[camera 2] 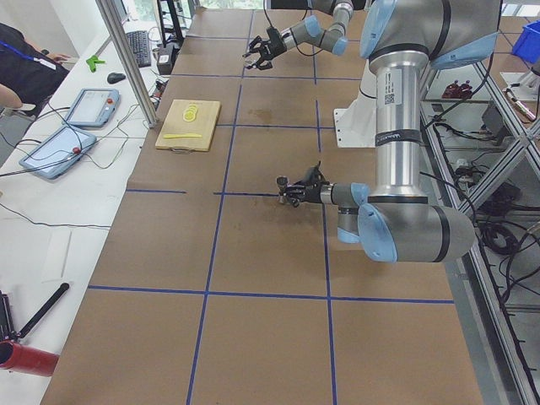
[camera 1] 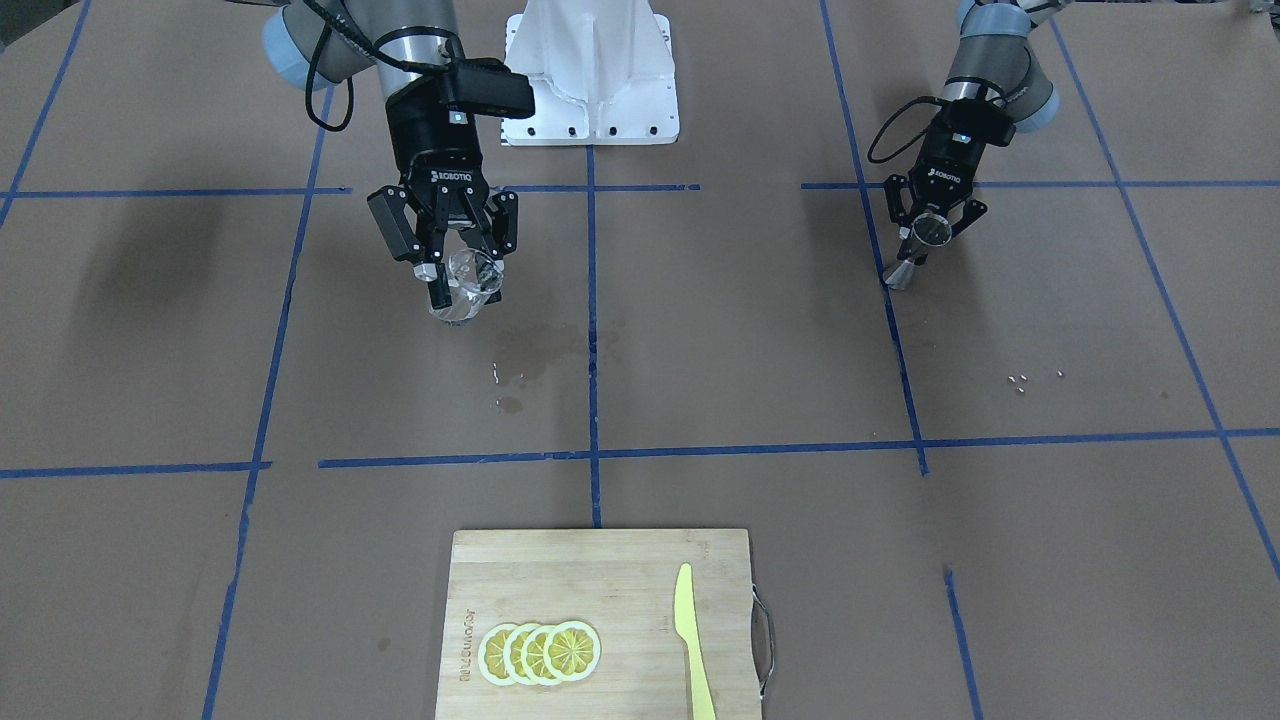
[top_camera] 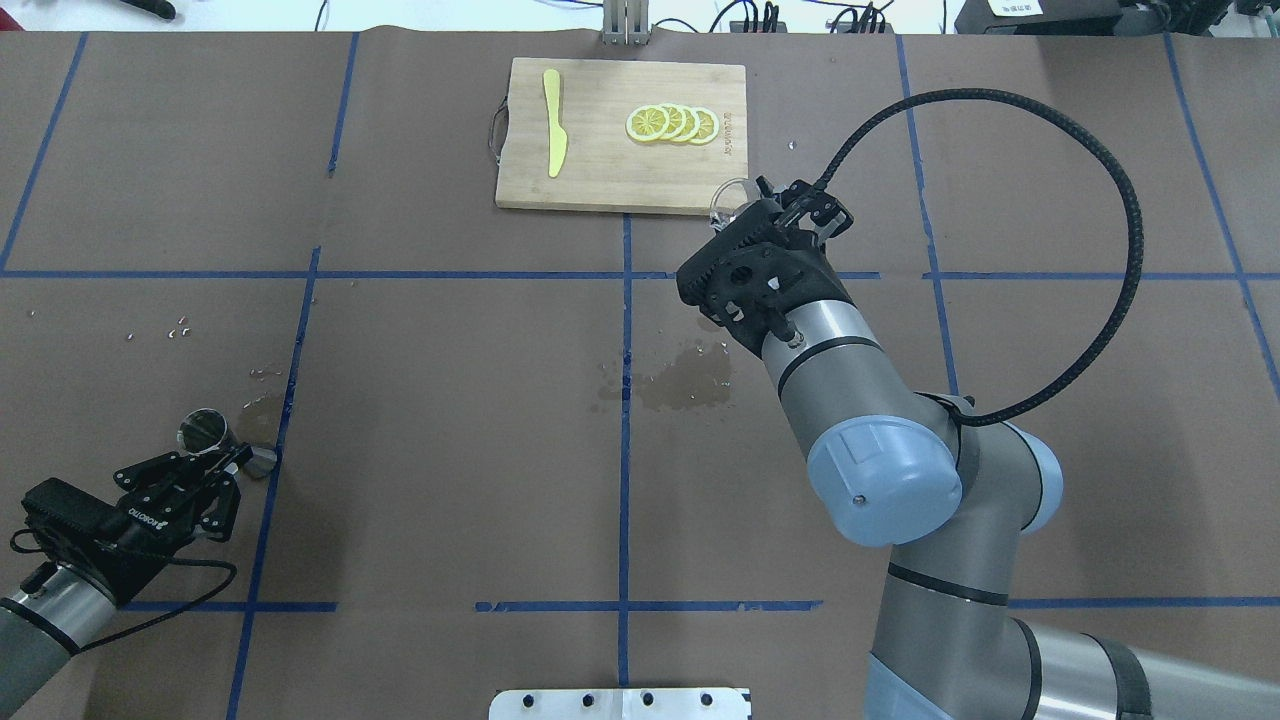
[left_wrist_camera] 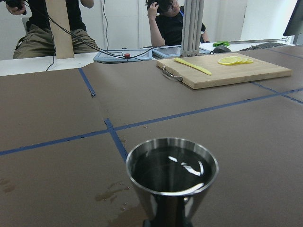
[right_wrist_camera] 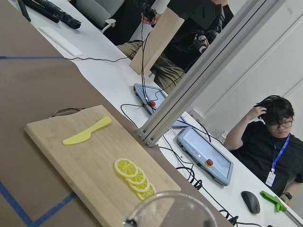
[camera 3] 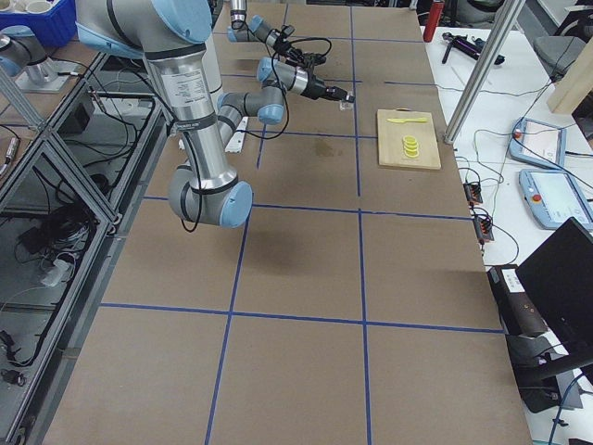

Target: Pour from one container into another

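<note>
My right fingers (camera 1: 436, 288) clamp the glass cup (camera 1: 468, 280), held above the table (camera 1: 700, 350). My left fingers (camera 1: 967, 216) grip the jigger (camera 1: 918, 250) at its waist, well apart to the left. I'd bring lip over mouth, level the jigger, tip slowly.

The jigger (left_wrist_camera: 163, 205) in my left gripper (camera 1: 925, 232) is polished steel, mirror-bright. The cup (camera 1: 475, 287) in my right gripper (camera 1: 458, 268) is clear, glossy glass. The table (camera 1: 740, 340) wears matt brown paper. The board (camera 1: 600, 585) is pale wood, the knife (camera 1: 690, 640) smooth yellow plastic.
</note>
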`<move>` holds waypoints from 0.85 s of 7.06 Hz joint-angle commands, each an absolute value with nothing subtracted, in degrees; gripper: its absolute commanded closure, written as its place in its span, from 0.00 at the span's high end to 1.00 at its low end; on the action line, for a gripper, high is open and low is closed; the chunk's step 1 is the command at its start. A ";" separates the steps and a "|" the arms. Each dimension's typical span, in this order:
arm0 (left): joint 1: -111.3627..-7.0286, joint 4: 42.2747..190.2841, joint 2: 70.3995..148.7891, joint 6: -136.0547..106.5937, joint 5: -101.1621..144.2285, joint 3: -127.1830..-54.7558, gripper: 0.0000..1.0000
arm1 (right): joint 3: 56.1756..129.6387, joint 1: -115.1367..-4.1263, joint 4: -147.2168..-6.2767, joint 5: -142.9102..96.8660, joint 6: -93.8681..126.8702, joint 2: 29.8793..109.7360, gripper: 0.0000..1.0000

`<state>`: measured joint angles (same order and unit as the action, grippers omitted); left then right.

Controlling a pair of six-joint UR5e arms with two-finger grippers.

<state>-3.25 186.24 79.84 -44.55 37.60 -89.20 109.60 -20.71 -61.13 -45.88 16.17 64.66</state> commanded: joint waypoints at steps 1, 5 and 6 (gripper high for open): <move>-3.25 186.24 79.80 -44.30 37.53 -88.51 0.04 | 109.60 -20.74 -61.08 -45.88 16.17 64.69 0.00; -3.25 186.24 79.80 -44.21 37.53 -88.59 0.11 | 109.60 -20.65 -61.17 -45.88 16.17 64.60 0.00; -3.25 186.33 79.80 -44.03 37.62 -88.68 0.34 | 109.60 -20.65 -61.08 -45.88 16.17 64.60 0.00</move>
